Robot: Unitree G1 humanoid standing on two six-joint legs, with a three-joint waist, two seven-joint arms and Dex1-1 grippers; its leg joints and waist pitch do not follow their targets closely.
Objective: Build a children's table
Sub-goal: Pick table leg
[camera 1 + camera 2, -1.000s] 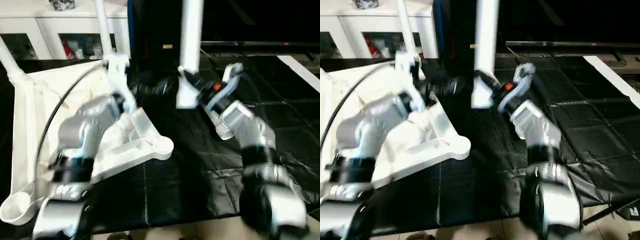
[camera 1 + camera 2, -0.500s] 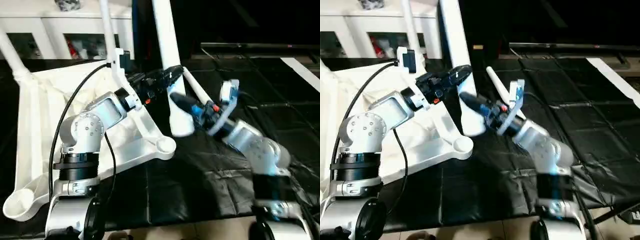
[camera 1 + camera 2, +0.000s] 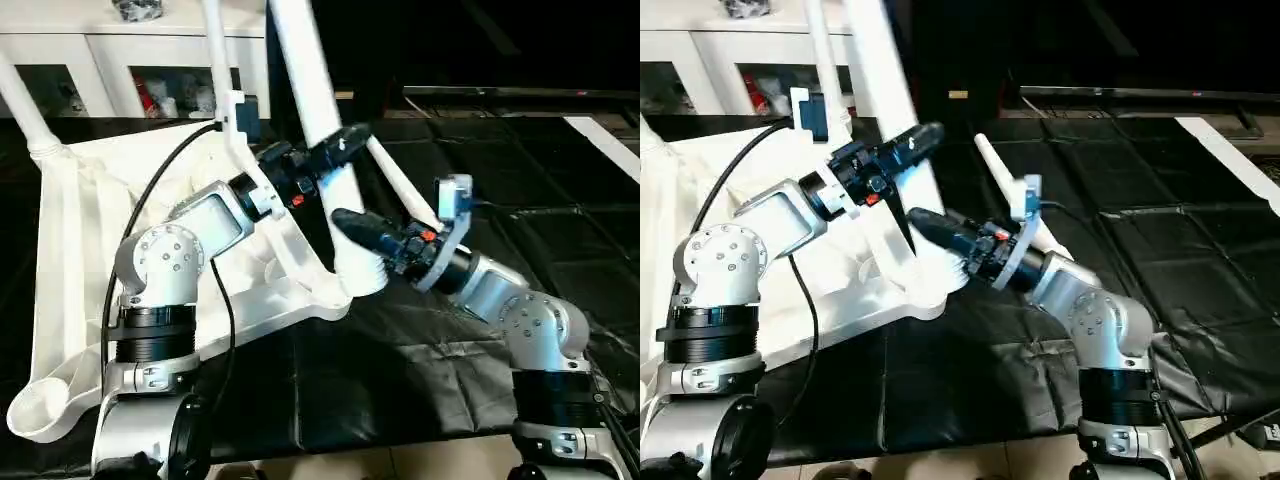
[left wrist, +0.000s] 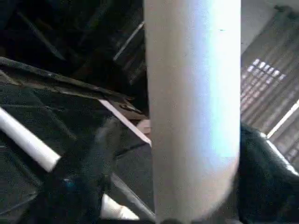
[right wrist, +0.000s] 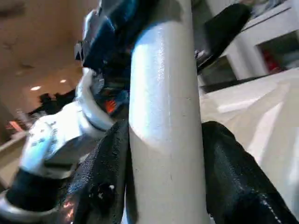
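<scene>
white leg over tabletop corner socket; right fingers clamp it, left fingers astride, grip unclear

A black quilted mat covers the work surface. Behind it stands a white glass-door cabinet with red and pale items on its shelf, too small to identify. A strip of light floor shows along the near edge.
</scene>
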